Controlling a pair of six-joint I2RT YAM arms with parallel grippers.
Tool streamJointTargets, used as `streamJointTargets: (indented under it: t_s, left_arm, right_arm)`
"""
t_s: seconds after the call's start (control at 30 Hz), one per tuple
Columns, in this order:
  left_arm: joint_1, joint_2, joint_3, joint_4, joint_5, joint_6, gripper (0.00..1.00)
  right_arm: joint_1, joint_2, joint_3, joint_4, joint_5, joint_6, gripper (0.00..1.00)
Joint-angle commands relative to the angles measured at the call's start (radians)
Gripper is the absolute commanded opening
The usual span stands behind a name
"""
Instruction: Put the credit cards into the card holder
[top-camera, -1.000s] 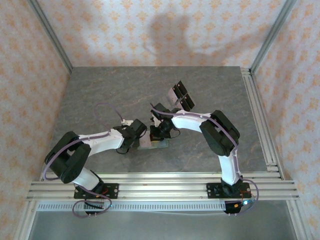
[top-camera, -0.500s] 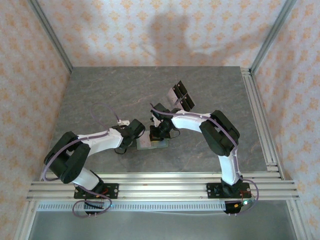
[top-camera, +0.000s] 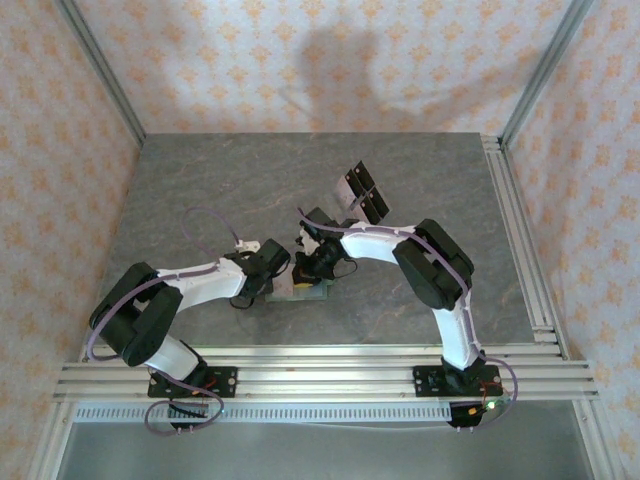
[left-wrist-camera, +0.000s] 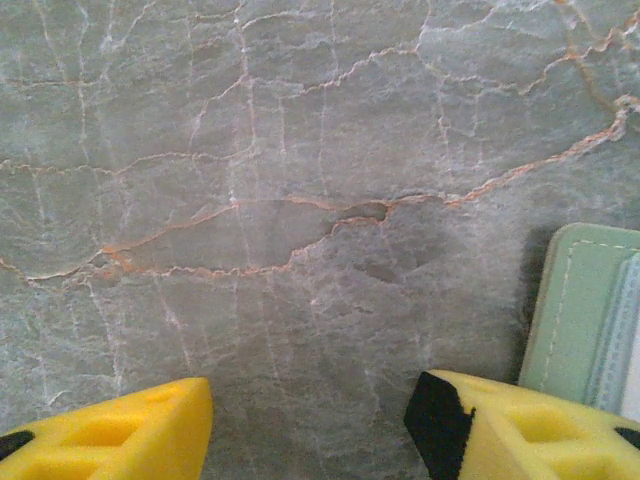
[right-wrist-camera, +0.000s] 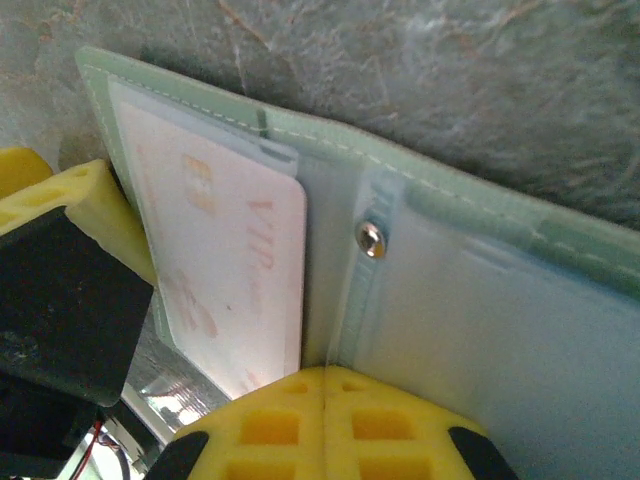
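The card holder (right-wrist-camera: 470, 300), pale sage green, lies open on the table with a small metal snap at its fold. A pale pinkish credit card (right-wrist-camera: 225, 260) sits in its left clear pocket. My right gripper (right-wrist-camera: 325, 385) is shut, fingertips together right at the holder's middle fold; whether a thin leaf is pinched I cannot tell. My left gripper (left-wrist-camera: 310, 410) is open over bare table, with the holder's edge (left-wrist-camera: 580, 310) just right of its right finger. From above, both grippers (top-camera: 270, 278) (top-camera: 312, 266) meet at the card holder (top-camera: 310, 292). Several black and pale credit cards (top-camera: 362, 192) lie farther back.
The grey marbled table (top-camera: 200, 190) has free room at the left, back and right. Aluminium rails (top-camera: 520, 230) run along its right edge and near edge. Patterned walls close in three sides.
My left gripper has drawn back a little to the left, off the holder. My right gripper has shifted slightly left over the holder and stays shut.
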Motion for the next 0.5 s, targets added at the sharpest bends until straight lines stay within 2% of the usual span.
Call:
streamJointTargets:
  t_s: [0.0,0.1,0.27,0.47]
  left_arm:
    - [-0.011,0.032,-0.041,0.070,0.063,-0.022,0.61]
    - [-0.012,0.002,-0.031,0.028,0.035,-0.027,0.61]
    - [-0.009,-0.093,-0.013,-0.075,-0.054,-0.049,0.62]
    - [-0.009,-0.188,0.003,-0.069,-0.033,-0.015,0.62]
  right_arm:
    - [0.014,0.021,0.008,0.039,-0.051,0.012,0.03]
    - [0.014,-0.013,0.007,0.018,-0.031,0.002,0.05]
    - [0.013,-0.127,-0.022,-0.030,0.072,-0.014,0.16]
    - [0.014,-0.192,-0.064,-0.108,0.204,-0.058,0.17]
